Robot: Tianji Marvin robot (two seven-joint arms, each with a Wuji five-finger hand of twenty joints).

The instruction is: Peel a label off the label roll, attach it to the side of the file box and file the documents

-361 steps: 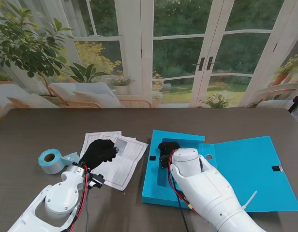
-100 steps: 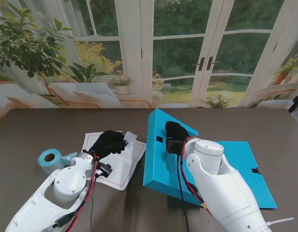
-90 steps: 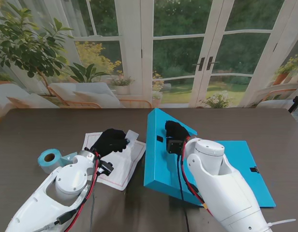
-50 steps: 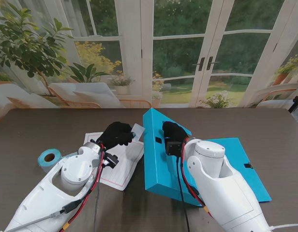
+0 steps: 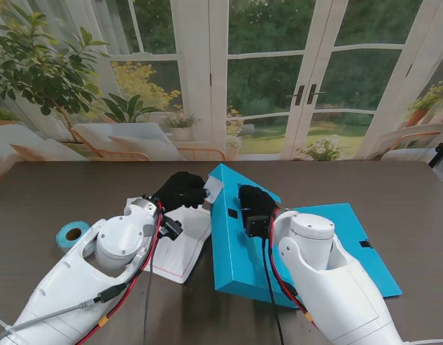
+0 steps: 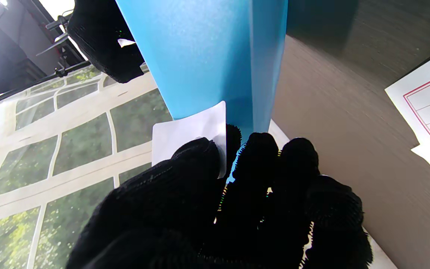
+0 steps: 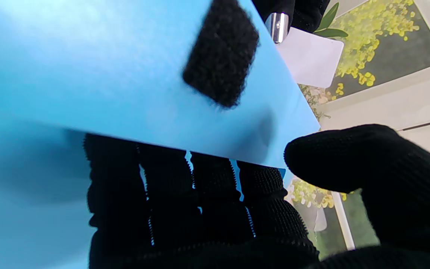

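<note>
The blue file box (image 5: 239,237) stands tilted up on its near edge, its lid (image 5: 336,244) lying flat to the right. My right hand (image 5: 254,203) is shut on the box's raised wall (image 7: 125,74), fingers inside and thumb outside. My left hand (image 5: 180,191) is shut on a white label (image 5: 213,189), pinching it right against the box's far left corner. In the left wrist view the label (image 6: 190,130) touches the blue side (image 6: 207,52). The label roll (image 5: 70,233) lies at the far left. The documents (image 5: 180,241) lie between roll and box, partly under my left arm.
The dark wooden table (image 5: 365,180) stretches around the box. A black velcro patch (image 7: 220,56) sits on the box wall. Glass doors and plants form the backdrop beyond the table's far edge.
The right hand has tipped the box up from flat to steeply tilted. The left hand has carried the label rightward from over the documents up to the box's left side.
</note>
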